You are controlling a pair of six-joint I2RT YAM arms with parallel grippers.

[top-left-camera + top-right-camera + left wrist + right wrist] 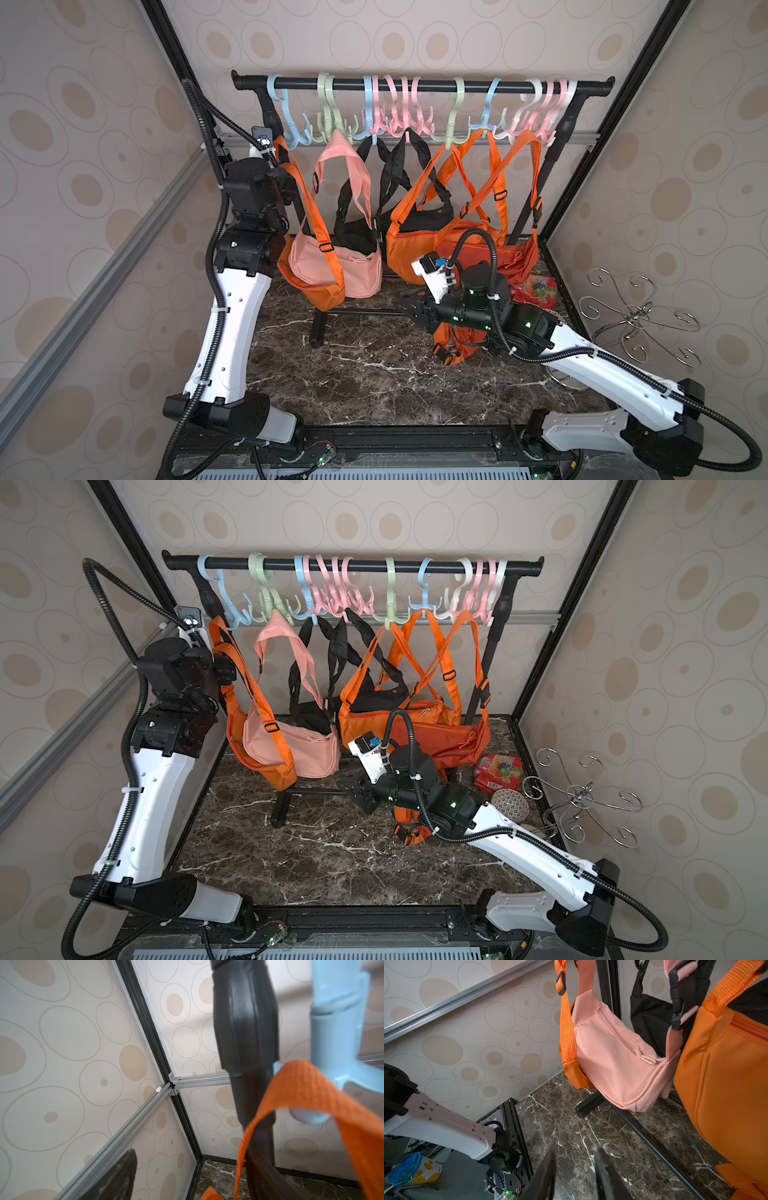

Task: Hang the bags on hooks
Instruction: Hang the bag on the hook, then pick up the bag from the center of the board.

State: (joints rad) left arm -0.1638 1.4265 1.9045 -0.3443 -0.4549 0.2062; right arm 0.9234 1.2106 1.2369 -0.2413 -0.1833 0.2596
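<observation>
The right gripper (576, 1151) sat closest, its two dark, scuffed fingers a narrow gap apart with nothing between them, well above the brown marble table (571, 1122) veined in white. The left gripper (226, 667) was up by the rack's left end with its jaws wide apart, one rough black finger (116, 1178) showing at the side of its wrist view and no strap pinched. The orange bag (322, 291), smooth nylon with a curved belly, hung against a pink bag (336, 270). Its coarse woven strap (307, 1086) lay looped over a prong of the glossy light blue plastic hook (340, 1034), the leftmost on the black rail (436, 86). A red snack packet (536, 291) and a blue-lidded cup (404, 1165) carried print too small to read.
</observation>
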